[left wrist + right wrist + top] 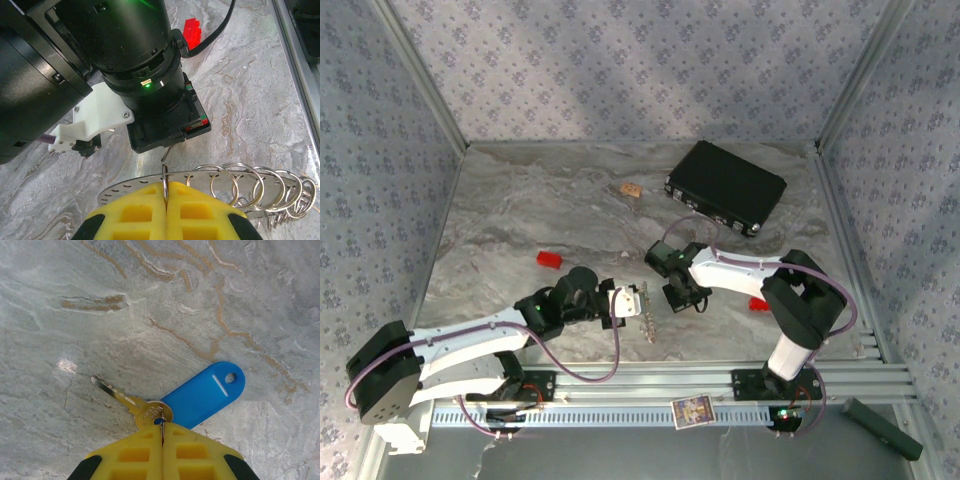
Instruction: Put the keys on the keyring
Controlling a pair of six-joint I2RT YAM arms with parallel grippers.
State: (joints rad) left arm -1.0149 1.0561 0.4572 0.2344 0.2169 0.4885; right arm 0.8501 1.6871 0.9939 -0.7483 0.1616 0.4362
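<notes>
While fast in the right claw [162, 434], key [131, 404], blade outward.

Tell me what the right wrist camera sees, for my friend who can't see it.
The right hand, yellow and shut, pinches a brass key by the small ring through its head, with a blue tag joined there. Behind them is a grey marbled table.

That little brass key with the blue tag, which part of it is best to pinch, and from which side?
The small ring through the round head, approached from the head end, as the right gripper has it now, shut. It is thin wire, so it can be pinched from both sides; the thin blade is left free, and the blue tag splays off to the side.
</notes>
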